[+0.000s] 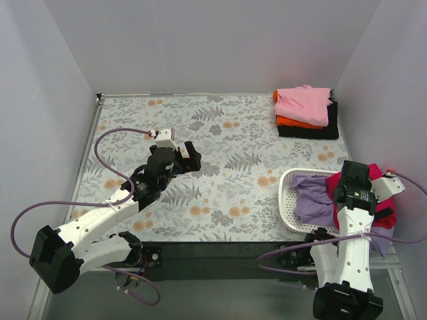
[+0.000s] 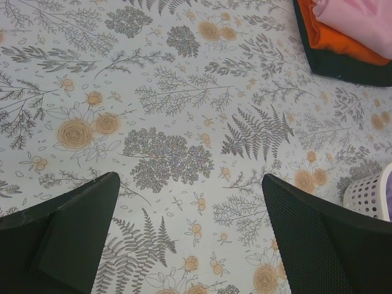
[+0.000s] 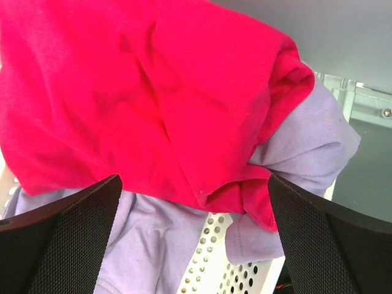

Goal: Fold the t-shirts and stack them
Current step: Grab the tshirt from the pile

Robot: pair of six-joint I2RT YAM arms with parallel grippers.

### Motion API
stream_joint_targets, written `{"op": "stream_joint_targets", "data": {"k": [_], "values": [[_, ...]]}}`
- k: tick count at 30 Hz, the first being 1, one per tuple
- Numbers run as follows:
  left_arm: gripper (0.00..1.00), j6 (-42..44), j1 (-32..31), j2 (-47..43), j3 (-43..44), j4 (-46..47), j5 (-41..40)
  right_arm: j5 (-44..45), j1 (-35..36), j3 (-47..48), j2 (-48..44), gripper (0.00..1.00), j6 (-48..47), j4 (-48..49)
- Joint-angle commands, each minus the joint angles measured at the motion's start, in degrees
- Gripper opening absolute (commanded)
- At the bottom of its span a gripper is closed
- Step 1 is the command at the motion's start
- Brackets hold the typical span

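- Looking from above, you see the folded pile at the far right corner of the bench. A soft pink cloth t-shirt (image 1: 303,103) lies on top, a folded orange t-shirt (image 1: 292,122) is under it, and a black t-shirt (image 1: 313,132) is at the bottom, on the flower-patterned table cover (image 1: 227,133).
- The white mesh plastic basket (image 1: 287,200) stands at the near right edge of the bench, well apart from the pile.
- A crumpled lavender t-shirt (image 1: 310,200) lies inside this basket, and part of it spills over the rim.
- A large crimson-red t-shirt (image 3: 141,98) lies bunched on the lavender one, at the right side of the basket.
- Your right gripper (image 3: 195,184) hangs over the crimson-red cloth. Its two fingers stand wide apart and no cloth is pinched between them. Whether the tips touch the cloth, you cannot tell.
- Your left gripper (image 2: 190,180) is over the middle of the bench, a little toward the left edge. Its jaws are also wide apart and hold nothing; only the flower pattern shows between them.
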Motion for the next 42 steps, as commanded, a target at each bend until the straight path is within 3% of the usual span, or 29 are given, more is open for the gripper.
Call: {"op": "stream_joint_targets", "data": {"k": [1,4,12,13,14,15,22,30,37,42], "values": [[0.94,0.62,0.48,0.04,-0.32,0.51,0.43,2.34,-0.9,-0.93,2.72,0.94,2.79,0.67],[0.94,0.79,0.57,-0.31,-0.41,0.33,-0.01,1.47,-2.31,-2.52,5.19,0.74,2.44,3.31],[0.94,0.71,0.57,-1.1,-0.67,0.33,-0.62,-0.82,-4.68,-5.68,5.72,0.58,1.83,7.09],[0.94,0.71,0.57,-1.1,-0.67,0.33,-0.62,-1.08,-4.95,-5.77,5.54,0.5,1.74,7.62],[0.94,0.71,0.57,-1.1,-0.67,0.33,-0.62,-1.43,-5.04,-5.86,5.28,0.19,1.22,7.8],[0.94,0.71,0.57,-1.1,-0.67,0.42,-0.62,-1.61,-5.04,-5.77,4.41,0.02,0.69,7.97],[0.94,0.79,0.57,-1.1,-0.59,0.25,-1.06,-6.17,-4.77,-1.11,-3.24,0.01,-5.12,8.67],[0.94,0.62,0.66,-1.28,-0.06,-0.37,-1.85,-25.06,-4.07,6.7,-12.21,0.01,-15.22,23.32],[0.94,0.44,0.66,-3.03,-0.15,-0.9,-3.43,-39.98,-4.07,16.54,-7.74,0.01,-21.81,33.18],[0.94,0.53,0.83,-3.56,0.2,-1.34,-4.66,-51.08,-4.07,23.66,-2.21,0.01,-21.29,37.76]]}}
